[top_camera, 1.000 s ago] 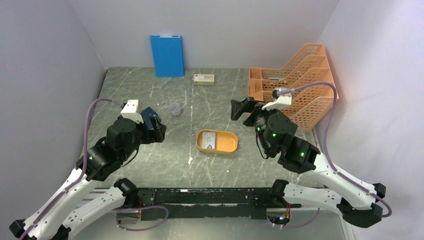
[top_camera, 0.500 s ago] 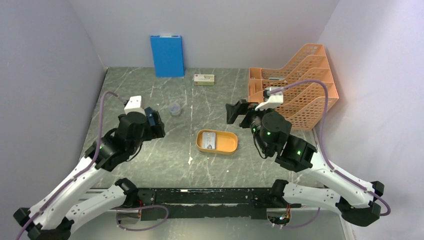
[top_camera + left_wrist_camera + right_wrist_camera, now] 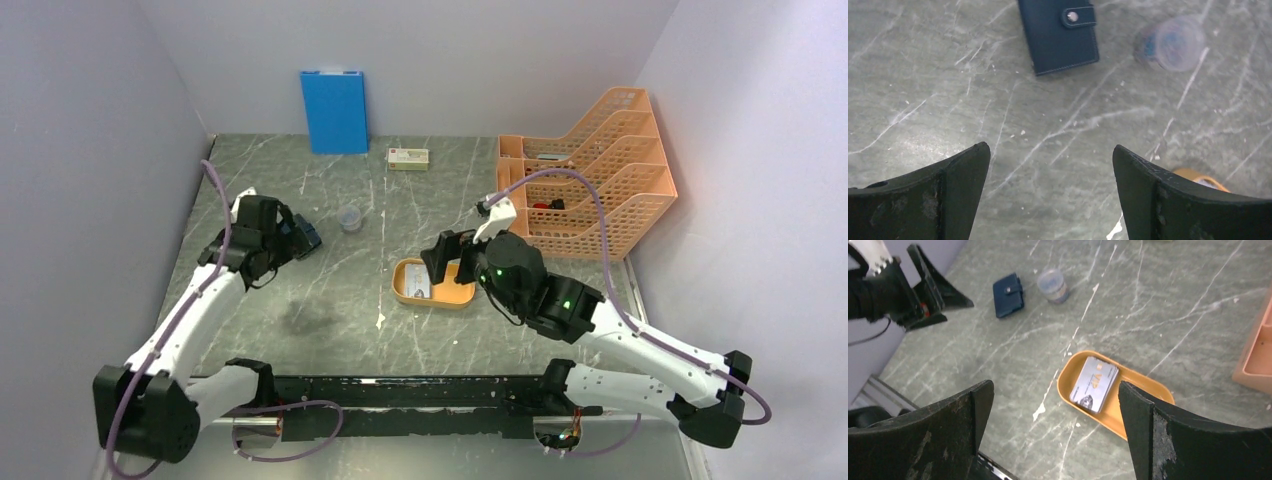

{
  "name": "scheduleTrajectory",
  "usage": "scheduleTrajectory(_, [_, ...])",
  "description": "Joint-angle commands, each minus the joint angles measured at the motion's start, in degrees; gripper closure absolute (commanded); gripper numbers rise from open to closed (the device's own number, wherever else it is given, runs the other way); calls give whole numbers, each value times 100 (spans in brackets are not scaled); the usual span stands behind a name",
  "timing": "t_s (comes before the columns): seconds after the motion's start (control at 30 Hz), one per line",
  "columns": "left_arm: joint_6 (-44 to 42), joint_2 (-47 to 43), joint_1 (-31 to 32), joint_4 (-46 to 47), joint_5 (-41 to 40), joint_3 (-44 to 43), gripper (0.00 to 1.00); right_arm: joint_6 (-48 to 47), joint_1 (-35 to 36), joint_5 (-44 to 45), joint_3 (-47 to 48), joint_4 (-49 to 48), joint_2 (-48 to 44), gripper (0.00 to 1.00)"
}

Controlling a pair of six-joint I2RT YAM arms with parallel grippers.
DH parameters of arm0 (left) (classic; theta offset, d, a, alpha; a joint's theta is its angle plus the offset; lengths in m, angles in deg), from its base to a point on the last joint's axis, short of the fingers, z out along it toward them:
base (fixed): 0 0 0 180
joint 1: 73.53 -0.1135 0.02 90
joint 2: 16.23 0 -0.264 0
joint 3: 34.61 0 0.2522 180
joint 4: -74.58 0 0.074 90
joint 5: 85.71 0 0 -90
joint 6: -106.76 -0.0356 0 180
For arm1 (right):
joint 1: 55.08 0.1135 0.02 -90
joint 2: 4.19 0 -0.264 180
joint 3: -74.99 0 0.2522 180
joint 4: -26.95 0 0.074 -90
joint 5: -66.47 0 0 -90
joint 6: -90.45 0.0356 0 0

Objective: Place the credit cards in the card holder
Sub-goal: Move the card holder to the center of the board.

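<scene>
Orange plastic frames the thing the coming move depends on. The credit cards lie as a small stack in the left half of the orange tray, straight ahead of the right tool and below it. They sit between the lines of its two fingers, a little toward the right-hand one. The stack's long axis runs away from the tool, its far end leaning slightly right, so the short width lies roughly across the gap between the fingers. My reading is that a straight descent with little wrist turn would bring the fingers to either long edge, though the tray wall is close beside the cards on the left. The right tool's fingers stand wide apart and carry nothing.

The card holder lies flat on the worktop, shut, with its snap strap fastened. It is ahead of the left tool, beyond the fingertips and close to the midline. Its long axis also points away from the tool, tilted a little. A clear cup stands just beside it on the right. The left tool is likewise spread open and empty.

The right arm is the nearer to the cards and the left arm to the holder, with tray and holder well apart. No card has reached the holder yet.
</scene>
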Motion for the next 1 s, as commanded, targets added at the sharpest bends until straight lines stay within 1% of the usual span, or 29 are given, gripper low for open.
scheduleTrajectory(0.0, [245, 512, -517, 919, 923, 150, 5, 215, -16, -428, -300, 9, -151, 1])
scheduleTrajectory(0.17, [237, 1551, -688, 1246, 640, -112, 5, 323, -16, -585, -655, 15, -224, 1])
scheduleTrajectory(0.3, [240, 2199, -936, 1367, 660, -340, 6, 423, -23, -625, -860, 77, -365, 2])
scheduleTrajectory(0.43, [215, 2620, -974, 1412, 612, -648, 6, 452, -26, -715, -1013, 110, -468, 2])
scheduleTrajectory(0.73, [-34, 3689, -965, 1243, 371, -1512, 3, 531, -25, -789, -1080, 208, -497, 2])
scheduleTrajectory(0.97, [-258, 4291, -872, 890, -265, -2070, 3, 523, -20, -809, -953, 285, -414, 2])
